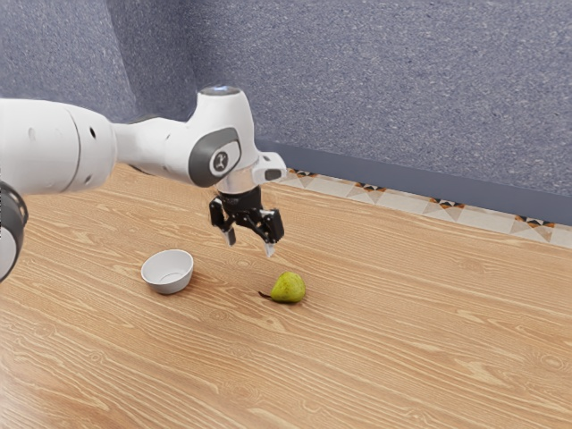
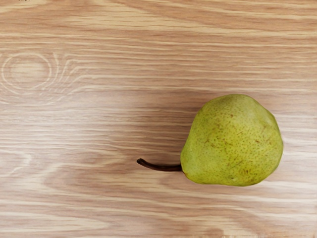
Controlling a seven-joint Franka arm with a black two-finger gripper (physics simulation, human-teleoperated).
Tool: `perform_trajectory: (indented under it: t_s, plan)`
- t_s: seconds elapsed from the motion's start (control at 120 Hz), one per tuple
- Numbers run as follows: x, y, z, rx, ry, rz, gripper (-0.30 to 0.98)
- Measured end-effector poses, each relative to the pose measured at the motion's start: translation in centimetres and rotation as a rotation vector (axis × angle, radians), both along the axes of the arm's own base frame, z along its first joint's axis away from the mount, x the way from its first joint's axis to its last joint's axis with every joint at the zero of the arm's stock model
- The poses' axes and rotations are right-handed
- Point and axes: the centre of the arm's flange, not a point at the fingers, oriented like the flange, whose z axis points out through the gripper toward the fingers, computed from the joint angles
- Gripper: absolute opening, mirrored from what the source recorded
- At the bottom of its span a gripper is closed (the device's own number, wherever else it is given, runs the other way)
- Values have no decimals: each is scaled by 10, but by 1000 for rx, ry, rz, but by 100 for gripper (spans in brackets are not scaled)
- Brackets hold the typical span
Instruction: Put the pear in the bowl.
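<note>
My black gripper (image 1: 249,243) hangs above the table in the exterior view, its two fingers spread apart with nothing between them. It is open. Below it and toward the exterior view's right, a green pear (image 1: 289,288) lies on its side on the wood, its dark stem pointing to the exterior view's left. A white bowl (image 1: 168,272) stands upright on the table, to the exterior view's left of the pear and apart from it. From the hand, the pear (image 2: 234,141) is seen whole, with its curved stem.
The light wooden table (image 1: 402,331) carries the bowl and the pear. Behind it runs a strip of patterned tiles (image 1: 407,201) at the foot of a blue-grey wall (image 1: 384,89).
</note>
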Motion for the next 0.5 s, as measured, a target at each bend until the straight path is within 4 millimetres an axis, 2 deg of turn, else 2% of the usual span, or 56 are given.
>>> perform_trajectory:
  t_s: [0.1,0.342,0.5]
  plan:
    - [-3,-14,-16,-9,-12,-151,67]
    - [1,-9,-37,-10,-92,-519,67]
    - [10,-17,-61,5,-128,-725,67]
